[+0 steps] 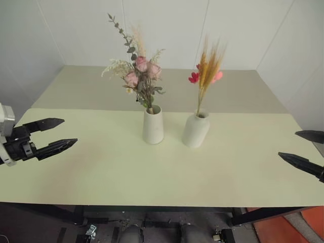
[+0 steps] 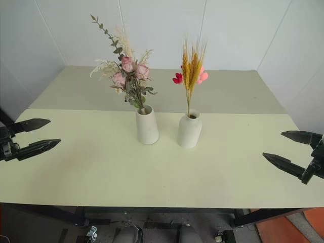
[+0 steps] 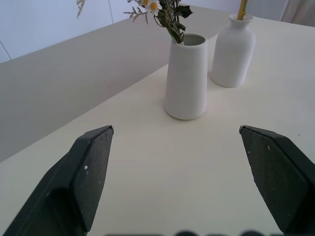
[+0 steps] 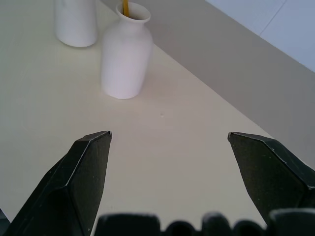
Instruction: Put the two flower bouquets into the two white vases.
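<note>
Mid-counter (image 1: 101, 167), pink roses (image 1: 139, 76) are standing in the matte tapered vase (image 1: 153, 125), wheat stalks (image 1: 208, 71) in the rounder bottle vase (image 1: 195, 130); left gripper (image 1: 56, 134) and right gripper (image 2: 283, 148) are hovering wide open at either edge.

No text, label, brand, number or sign can be read anywhere.

On the pale, flat table (image 1: 101, 167), the matte white tapered cylinder vase (image 1: 153, 125) stands upright just left of the matte white bottle-shaped vase with a narrow neck (image 1: 195, 130), the two near each other but apart, both toward the far middle. The bushy bunch of pink roses with grey-green leaves (image 1: 137, 76) stands in the tapered vase, and the slim bunch of golden wheat-like stalks with pink-red blossoms (image 1: 207, 71) stands in the bottle-shaped one. The black two-fingered left gripper (image 1: 53, 136) is over the table's left edge and the black two-fingered right gripper (image 2: 286, 148) over its right edge, both well apart from the vases.
</note>
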Controlling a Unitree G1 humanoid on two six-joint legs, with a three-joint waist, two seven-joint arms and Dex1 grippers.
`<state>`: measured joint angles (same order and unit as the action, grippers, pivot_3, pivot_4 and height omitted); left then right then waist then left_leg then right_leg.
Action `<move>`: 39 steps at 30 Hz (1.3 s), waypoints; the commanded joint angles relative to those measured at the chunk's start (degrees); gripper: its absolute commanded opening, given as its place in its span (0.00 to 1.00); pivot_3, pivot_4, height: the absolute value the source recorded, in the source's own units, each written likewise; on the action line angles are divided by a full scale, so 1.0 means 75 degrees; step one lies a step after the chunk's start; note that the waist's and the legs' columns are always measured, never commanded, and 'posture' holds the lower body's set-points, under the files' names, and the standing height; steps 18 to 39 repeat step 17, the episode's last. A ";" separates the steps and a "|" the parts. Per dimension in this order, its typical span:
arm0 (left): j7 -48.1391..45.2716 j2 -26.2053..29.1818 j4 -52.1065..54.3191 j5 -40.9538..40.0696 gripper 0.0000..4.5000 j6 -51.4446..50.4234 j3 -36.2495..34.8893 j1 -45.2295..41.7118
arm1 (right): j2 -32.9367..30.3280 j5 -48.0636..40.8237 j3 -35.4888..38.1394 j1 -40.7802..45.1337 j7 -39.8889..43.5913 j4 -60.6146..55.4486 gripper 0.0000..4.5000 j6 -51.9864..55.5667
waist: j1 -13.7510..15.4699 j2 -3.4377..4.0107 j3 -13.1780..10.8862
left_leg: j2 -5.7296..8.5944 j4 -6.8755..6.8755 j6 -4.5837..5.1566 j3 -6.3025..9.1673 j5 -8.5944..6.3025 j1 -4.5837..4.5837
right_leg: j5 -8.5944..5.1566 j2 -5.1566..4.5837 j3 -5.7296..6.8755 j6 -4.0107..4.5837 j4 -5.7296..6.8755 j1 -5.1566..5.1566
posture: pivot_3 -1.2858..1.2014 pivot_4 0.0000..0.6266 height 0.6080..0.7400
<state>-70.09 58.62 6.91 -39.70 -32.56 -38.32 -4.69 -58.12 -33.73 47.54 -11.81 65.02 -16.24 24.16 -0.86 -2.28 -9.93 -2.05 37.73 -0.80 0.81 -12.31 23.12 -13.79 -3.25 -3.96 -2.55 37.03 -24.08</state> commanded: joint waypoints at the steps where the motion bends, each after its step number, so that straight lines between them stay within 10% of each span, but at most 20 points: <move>1: -0.0008 0.0135 0.0103 -0.0135 0.99 0.0140 -0.0135 -0.0156 | -0.0054 0.0086 0.0333 0.0022 -0.0085 -0.0089 1.00 -0.0045 | -0.0001 0.0000 0.0000 | 0.0000 0.0000 0.0000 0.0000 0.0000 0.0000 | 0.0000 0.0000 0.0000 0.0000 0.0000 0.0000 | 0.52 0.24 1.00; 39: -0.0510 0.0249 -0.1180 0.0305 0.99 0.0735 0.1413 -0.1655 | 0.0824 0.0063 0.1261 -0.0793 -0.0692 -0.1231 1.00 0.0206 | 0.0008 0.0000 0.0000 | 0.0002 0.0000 0.0000 -0.0001 0.0000 0.0004 | 0.0000 0.0000 -0.0001 -0.0002 0.0000 -0.0001 | 0.52 0.24 1.00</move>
